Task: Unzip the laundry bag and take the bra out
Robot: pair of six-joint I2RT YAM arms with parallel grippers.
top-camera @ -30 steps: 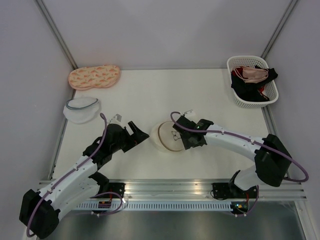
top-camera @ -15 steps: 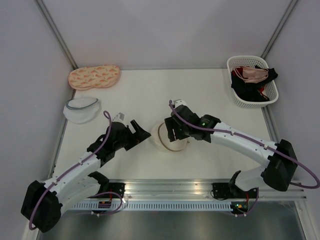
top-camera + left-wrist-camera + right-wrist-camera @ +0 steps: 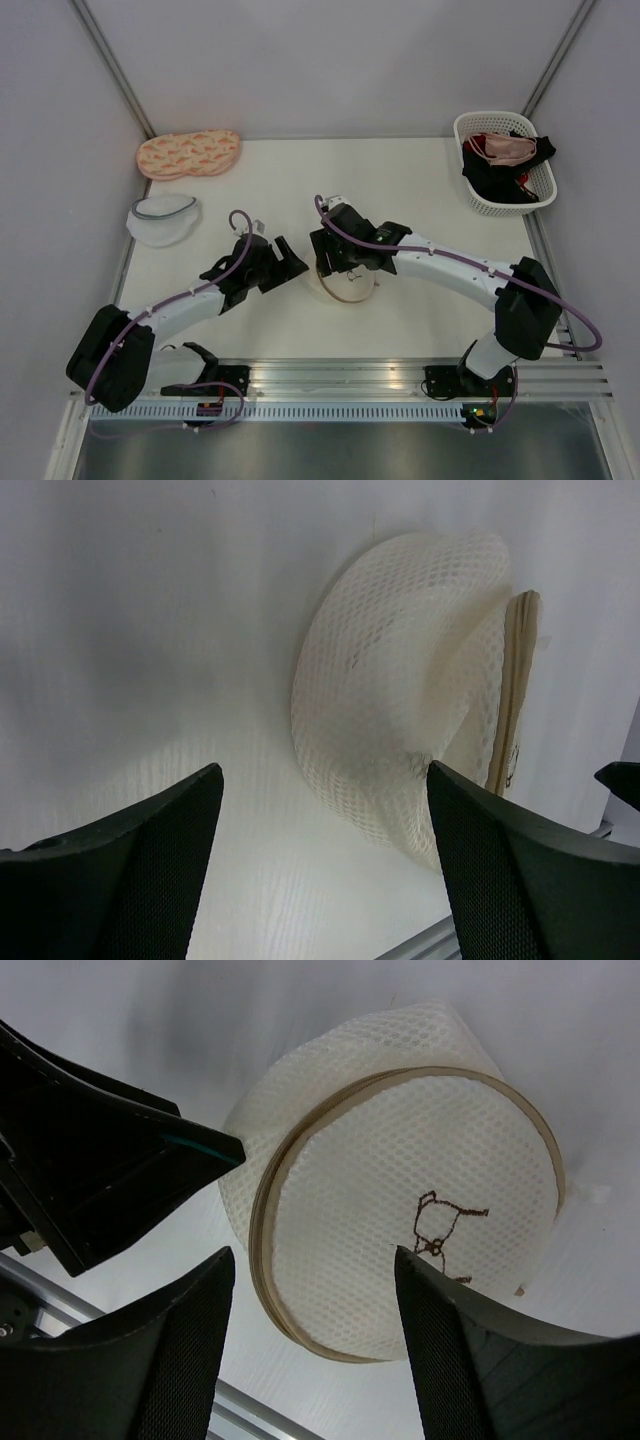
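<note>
White tabletop (image 3: 420,190) carries the laundry bag (image 3: 348,288) near its middle; the zip rim looks shut, and the bra is unseen, likely inside. Nearer, the right jaws hang spread over its flat face. The left jaws, also spread, sit at its 9 o'clock, facing the dome.

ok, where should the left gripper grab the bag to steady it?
Probably the domed mesh side of the bag, just under the rim, coming in low from the left. The dome bulges toward the left gripper, jaws open, and soft mesh should bunch between them. That leaves the upturned flat face and rim free for the right gripper, open above.
</note>
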